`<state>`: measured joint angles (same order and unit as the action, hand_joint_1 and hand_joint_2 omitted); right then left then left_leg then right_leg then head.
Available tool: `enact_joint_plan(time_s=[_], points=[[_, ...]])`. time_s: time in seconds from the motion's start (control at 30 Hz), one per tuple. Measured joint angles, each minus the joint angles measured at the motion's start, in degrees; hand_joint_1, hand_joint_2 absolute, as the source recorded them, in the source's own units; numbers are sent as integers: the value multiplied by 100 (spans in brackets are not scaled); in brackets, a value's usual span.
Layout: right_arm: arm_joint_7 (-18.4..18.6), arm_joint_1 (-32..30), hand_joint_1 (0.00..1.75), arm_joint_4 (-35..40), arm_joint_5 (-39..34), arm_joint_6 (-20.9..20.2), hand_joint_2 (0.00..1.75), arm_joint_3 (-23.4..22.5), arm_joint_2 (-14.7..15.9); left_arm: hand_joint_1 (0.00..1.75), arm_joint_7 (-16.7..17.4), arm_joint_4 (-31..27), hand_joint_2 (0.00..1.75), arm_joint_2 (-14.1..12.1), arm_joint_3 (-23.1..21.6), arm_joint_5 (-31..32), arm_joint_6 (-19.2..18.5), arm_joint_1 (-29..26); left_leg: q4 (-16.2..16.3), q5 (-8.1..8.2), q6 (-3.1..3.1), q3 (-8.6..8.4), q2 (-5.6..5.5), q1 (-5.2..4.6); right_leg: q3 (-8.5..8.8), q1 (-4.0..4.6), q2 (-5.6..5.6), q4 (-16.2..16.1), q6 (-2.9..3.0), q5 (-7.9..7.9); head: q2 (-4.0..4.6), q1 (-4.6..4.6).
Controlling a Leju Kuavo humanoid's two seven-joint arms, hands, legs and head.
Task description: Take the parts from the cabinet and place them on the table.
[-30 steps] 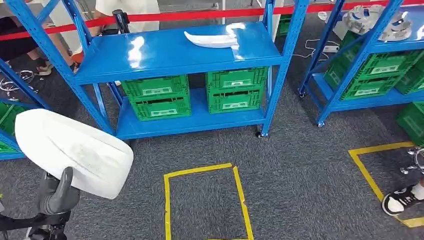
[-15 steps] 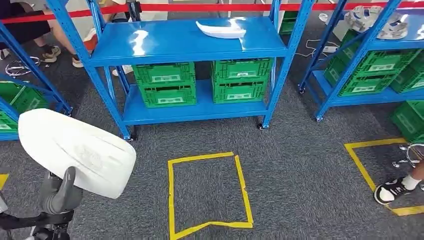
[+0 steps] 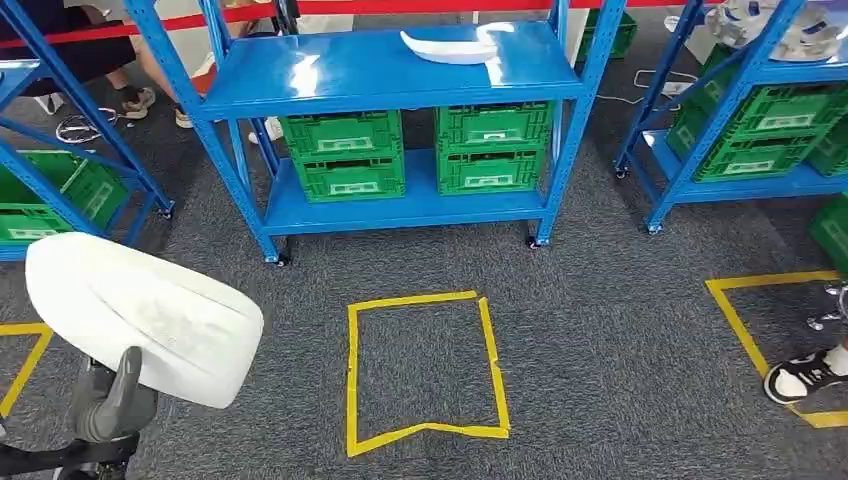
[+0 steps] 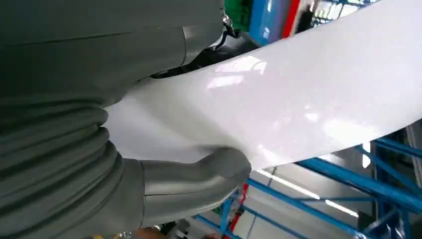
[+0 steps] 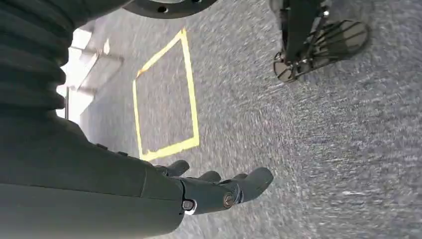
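A white part (image 3: 447, 46) lies on the blue shelf (image 3: 350, 80), green crates (image 3: 345, 155) below.

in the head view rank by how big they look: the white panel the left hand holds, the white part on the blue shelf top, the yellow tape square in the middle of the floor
1. White panel, gripped by the left hand; nearness to the camera enlarges it
2. Yellow tape square
3. White part on the shelf

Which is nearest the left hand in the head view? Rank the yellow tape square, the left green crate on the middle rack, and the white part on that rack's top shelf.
From the left hand:
1. Yellow tape square, on the floor to its right.
2. Left green crate, lower shelf, farther ahead.
3. White part, top shelf, farthest, toward the right.
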<state>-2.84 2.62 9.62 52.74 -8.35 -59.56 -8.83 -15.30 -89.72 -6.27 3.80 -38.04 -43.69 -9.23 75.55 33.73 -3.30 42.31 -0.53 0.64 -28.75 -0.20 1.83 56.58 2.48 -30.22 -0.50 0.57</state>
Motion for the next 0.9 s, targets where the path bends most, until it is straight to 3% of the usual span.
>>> enact_joint_plan(time_s=[0.03,0.1,0.13,0.17,0.2,0.3,0.33,0.37,0.4,0.43,0.47,0.5,0.53,0.57,0.63,0.67,0.7,0.77,0.8,0.83,0.87,0.9], points=[[-44,2,0,0,22,-5,175,20,0,175,-31,-7,175,0,13,31,0,-60,-50,-89,-6,-77,14,1,-26,-1,51,23,0,0,0,2],[-75,3,0,0,68,-5,175,77,-2,175,0,-50,175,2,50,13,0,-119,-837,-482,-6,-577,95,4,-58,-5,149,77,-17,-12,0,7],[-57,2,0,0,88,-5,175,110,-2,175,66,-77,175,4,61,-2,0,-132,-1354,-637,7,-883,226,3,-61,-5,197,101,-38,-25,0,7],[-33,1,0,0,114,-13,175,134,-2,175,120,-96,175,24,61,-4,2,-134,-1668,-505,32,-1056,435,-40,-70,23,250,112,-65,-41,0,13],[-22,2,0,0,138,-31,175,149,-2,175,170,-127,175,48,59,0,2,-149,-1646,-580,138,-1077,421,-84,-81,35,285,116,-99,-38,0,20],[162,21,0,0,267,-66,175,245,-2,175,229,-219,175,74,59,79,57,-189,-1719,-555,270,-984,264,-74,-55,60,446,111,-183,-41,0,9],[223,26,0,0,322,-70,175,282,-2,175,236,-263,175,74,59,79,107,-205,-1762,-594,322,-1016,214,-22,-72,54,407,140,-225,-84,0,9],[271,31,0,0,379,-72,175,313,4,175,236,-306,175,68,59,51,138,-211,-1769,-607,344,-1002,169,-21,-123,40,154,293,-254,-209,0,-9],[275,29,0,0,416,-81,175,350,4,175,247,-339,175,50,59,24,146,-207,-1769,-625,372,-987,127,-16,-269,23,-21,636,-263,-426,0,-28],[260,23,0,0,453,-118,175,393,11,175,256,-365,175,44,59,18,144,-219,-1767,-634,386,-969,76,-16,-517,5,-116,1168,-277,-693,0,-48],[225,18,0,0,468,-138,175,420,31,175,258,-378,175,35,57,11,144,-235,-1763,-640,392,-956,14,-19,-739,0,-144,1629,-290,-868,0,-48],[201,17,0,0,479,-158,175,435,35,175,260,-389,175,20,57,7,142,-261,-1752,-646,392,-944,-48,-20,-895,-1,-149,1932,-296,-925,0,-50],[168,16,0,0,479,-160,175,450,55,175,262,-402,175,9,57,3,136,-284,-1738,-647,390,-937,-115,-19,-915,-5,-151,1939,-294,-834,0,-50],[80,15,0,0,444,-151,175,459,70,175,253,-411,175,2,57,0,127,-299,-1721,-649,385,-932,-187,-17,-807,-14,-160,1693,-290,-630,0,-52],[-141,20,0,0,317,-105,175,457,116,175,229,-418,175,0,57,18,79,-309,-1685,-652,360,-928,-323,-14,-345,-37,-262,708,-258,-94,0,-57],[-234,24,0,0,278,-92,175,457,133,175,223,-413,175,2,48,44,59,-291,-1669,-654,335,-905,-374,-5,-166,-57,-525,282,-237,-21,0,-61],[-247,24,0,0,278,-88,175,457,142,175,212,-393,175,18,31,92,52,-227,-1626,-658,281,-862,-451,-41,-170,-40,-608,217,-250,-48,0,-57],[-119,52,0,0,363,-98,175,461,144,175,153,-317,175,74,-22,296,96,-58,-1675,-718,186,-816,-563,-5,-194,-15,-467,228,-206,-27,0,-57],[-17,64,0,0,400,-114,175,468,149,175,116,-295,175,90,-42,405,158,-12,-1705,-748,140,-811,-612,14,-185,-5,-414,220,-165,-7,0,-61],[61,68,0,0,437,-123,175,477,144,175,83,-291,175,94,-55,492,216,15,-1699,-762,101,-763,-664,6,-182,-51,-327,151,-96,50,0,-61],[117,78,0,0,448,-125,175,481,155,175,63,-284,175,101,-63,534,252,29,-1594,-672,99,-717,-399,-13,-175,-54,-278,128,-54,75,0,-40],[146,77,0,0,457,-125,175,483,162,175,61,-280,175,103,-74,571,262,95,-1295,-455,75,-587,-173,-15,-185,-53,-228,124,-25,83,0,18]])
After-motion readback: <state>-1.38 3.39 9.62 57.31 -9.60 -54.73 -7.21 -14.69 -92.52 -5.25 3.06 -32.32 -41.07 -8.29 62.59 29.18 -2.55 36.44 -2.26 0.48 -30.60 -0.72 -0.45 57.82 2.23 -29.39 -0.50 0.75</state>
